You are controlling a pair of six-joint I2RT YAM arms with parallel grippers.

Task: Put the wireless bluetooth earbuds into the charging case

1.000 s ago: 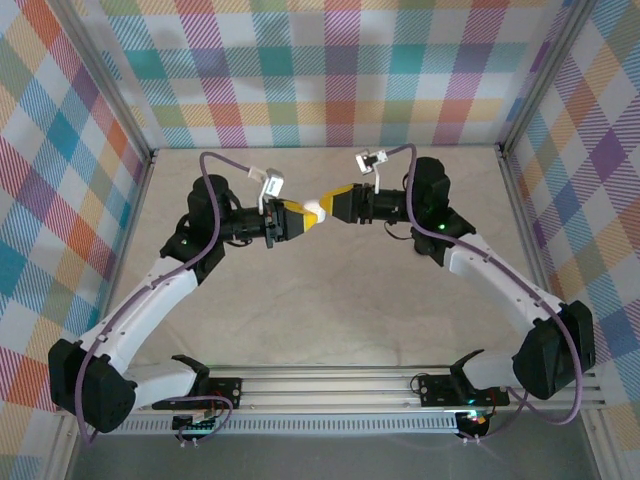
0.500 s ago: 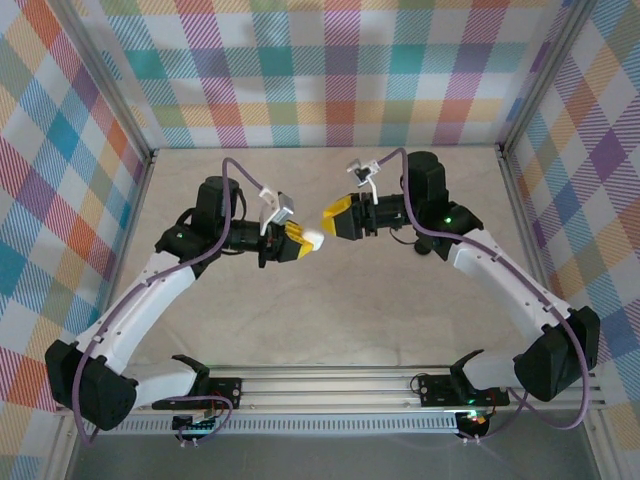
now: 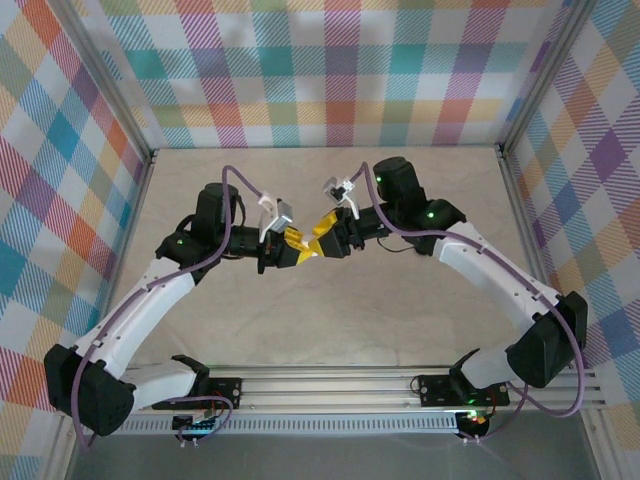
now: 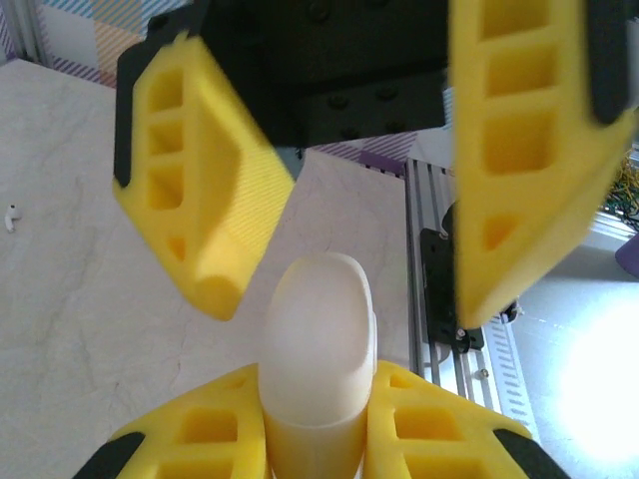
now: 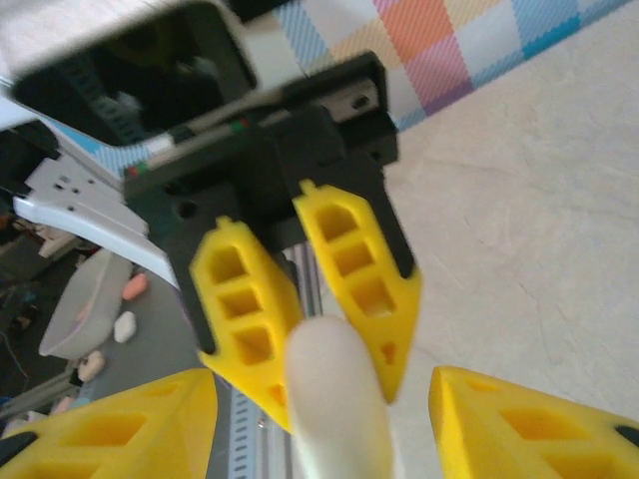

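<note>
Slippage threatens if the spread right gripper [image 5: 319, 384] bumps the charging case [image 4: 319, 309] clamped in the left gripper [image 4: 318, 384].

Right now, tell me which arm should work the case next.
Right, most likely. The left claw is shut on the case, so it is busy holding it. The right claw stands open around the case's tip, with gaps on both sides, free to act.
</note>
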